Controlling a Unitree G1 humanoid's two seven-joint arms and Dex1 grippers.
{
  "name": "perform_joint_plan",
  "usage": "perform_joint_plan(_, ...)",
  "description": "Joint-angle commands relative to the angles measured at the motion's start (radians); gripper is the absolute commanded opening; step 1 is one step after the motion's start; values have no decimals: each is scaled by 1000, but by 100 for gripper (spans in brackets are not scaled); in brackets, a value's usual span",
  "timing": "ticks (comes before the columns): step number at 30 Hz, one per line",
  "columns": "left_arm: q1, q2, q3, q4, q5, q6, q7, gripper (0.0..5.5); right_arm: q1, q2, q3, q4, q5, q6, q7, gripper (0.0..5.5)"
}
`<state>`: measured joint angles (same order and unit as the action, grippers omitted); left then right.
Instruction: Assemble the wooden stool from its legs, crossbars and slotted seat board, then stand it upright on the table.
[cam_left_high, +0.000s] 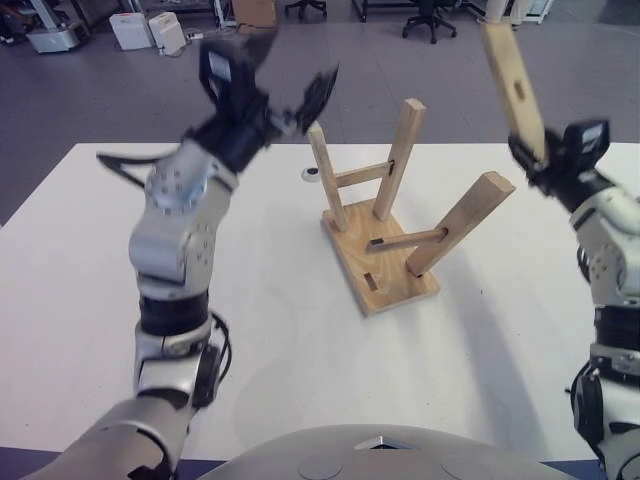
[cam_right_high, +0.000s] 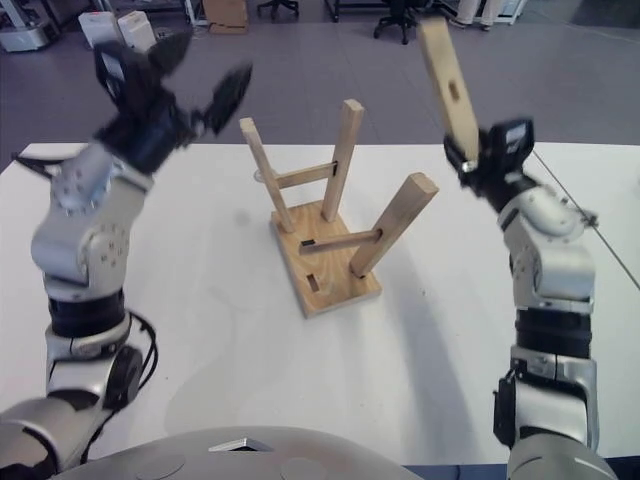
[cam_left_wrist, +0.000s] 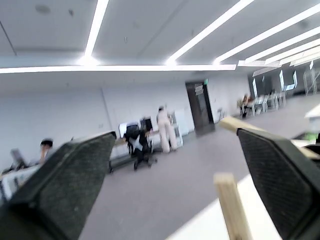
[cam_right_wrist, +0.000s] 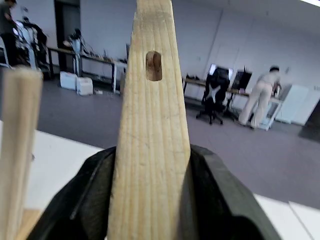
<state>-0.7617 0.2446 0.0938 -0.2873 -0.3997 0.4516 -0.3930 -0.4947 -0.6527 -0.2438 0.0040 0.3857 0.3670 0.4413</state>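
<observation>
At frame centre the slotted seat board (cam_left_high: 392, 285) lies inverted on the desk (cam_left_high: 260, 300) carrying three legs (cam_left_high: 400, 160), while the right tool (cam_left_high: 537, 152), upper right, clamps the fourth leg (cam_left_high: 513, 85) aloft, seemingly for insertion, and the left tool (cam_left_high: 285, 72), upper left, gapes wide, empty.

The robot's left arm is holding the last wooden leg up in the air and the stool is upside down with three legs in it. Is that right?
Not quite. The right arm's fingers hold the last leg up, as the left eye view shows; the left arm's fingers are open and empty. The stool is upside down with three legs in.
</observation>
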Motion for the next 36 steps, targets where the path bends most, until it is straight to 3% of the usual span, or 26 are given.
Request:
perform_joint_plan(1,-331,-55,110,254,-184,46,-12,447,-266,4,64,-139,45,-37,91,208)
perform_joint_plan(4,-499,-114,210,389,-359,88,23,447,-384,57,123,-212,73,-53,129,208)
perform_joint_plan(9,-547,-126,265,412,-507,160,72,447,-354,74,157,-275,92,-50,188,208)
perform_joint_plan(20,-531,-126,321,385,-722,290,256,261,-359,87,165,-286,51,-63,178,208)
perform_joint_plan(29,-514,-117,314,363,-804,304,306,114,-358,93,178,-277,8,-80,189,208)
perform_joint_plan(32,-483,-114,314,353,-809,311,328,103,-368,97,180,-266,-15,-89,182,283)
perform_joint_plan(36,-395,-104,348,318,-831,307,395,102,-372,95,162,-267,-23,-85,166,341)
